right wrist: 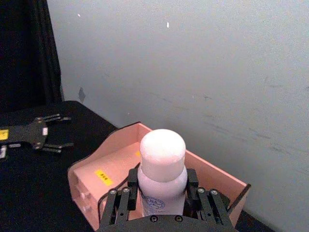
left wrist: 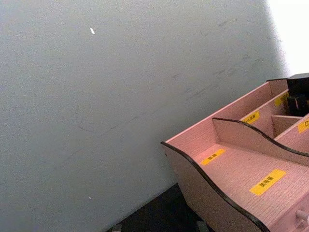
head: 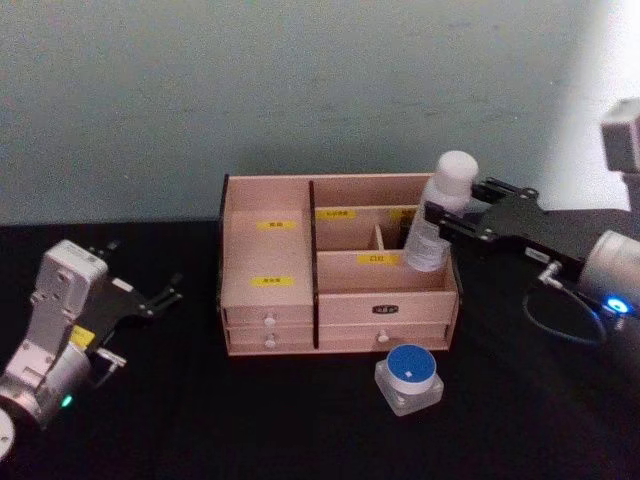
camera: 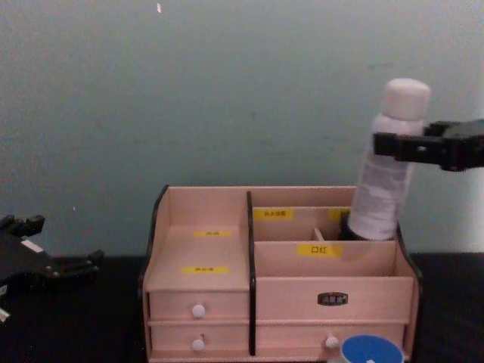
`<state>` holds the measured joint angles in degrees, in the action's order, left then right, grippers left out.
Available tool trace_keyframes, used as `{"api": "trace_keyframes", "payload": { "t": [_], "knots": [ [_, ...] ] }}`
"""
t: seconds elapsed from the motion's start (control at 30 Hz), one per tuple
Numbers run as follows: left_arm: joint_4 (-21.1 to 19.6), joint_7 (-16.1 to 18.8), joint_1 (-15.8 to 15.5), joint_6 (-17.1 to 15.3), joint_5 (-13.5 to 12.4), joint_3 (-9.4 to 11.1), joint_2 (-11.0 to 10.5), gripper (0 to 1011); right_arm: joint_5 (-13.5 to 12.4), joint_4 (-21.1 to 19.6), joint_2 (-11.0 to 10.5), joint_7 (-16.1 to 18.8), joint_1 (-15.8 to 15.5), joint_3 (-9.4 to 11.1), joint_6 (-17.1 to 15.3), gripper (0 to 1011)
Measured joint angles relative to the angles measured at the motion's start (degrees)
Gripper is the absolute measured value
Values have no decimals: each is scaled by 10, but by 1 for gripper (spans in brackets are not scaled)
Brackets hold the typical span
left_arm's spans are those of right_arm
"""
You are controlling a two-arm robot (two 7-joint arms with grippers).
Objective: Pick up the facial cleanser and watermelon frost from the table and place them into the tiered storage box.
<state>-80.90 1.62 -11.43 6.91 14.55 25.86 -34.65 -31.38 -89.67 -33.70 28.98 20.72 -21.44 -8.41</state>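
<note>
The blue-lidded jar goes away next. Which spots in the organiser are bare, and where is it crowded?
Bare: the two stepped shelves of the tiered storage box, between its left wall and the centre divider; also the cell left of the small partition. Crowded: the cell right of it, where a dark item stands; the right gripper holds the tilted bottle over the box's right side.

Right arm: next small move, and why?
Probably lower the right gripper, then open. It is shut on the tilted bottle, whose base is still in the air over the tiered storage box's right side. Left gripper sits open at left.
</note>
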Motion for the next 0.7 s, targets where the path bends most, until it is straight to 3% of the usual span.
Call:
{"api": "trace_keyframes", "payload": {
  "t": [0.37,0.7],
  "knots": [
    [0,0,0,0,0,0,0,1001,18,84,49,11,79,-40,-8,596],
    [0,0,0,0,0,0,0,1001,28,139,84,18,122,-60,-4,596]
  ]
}}
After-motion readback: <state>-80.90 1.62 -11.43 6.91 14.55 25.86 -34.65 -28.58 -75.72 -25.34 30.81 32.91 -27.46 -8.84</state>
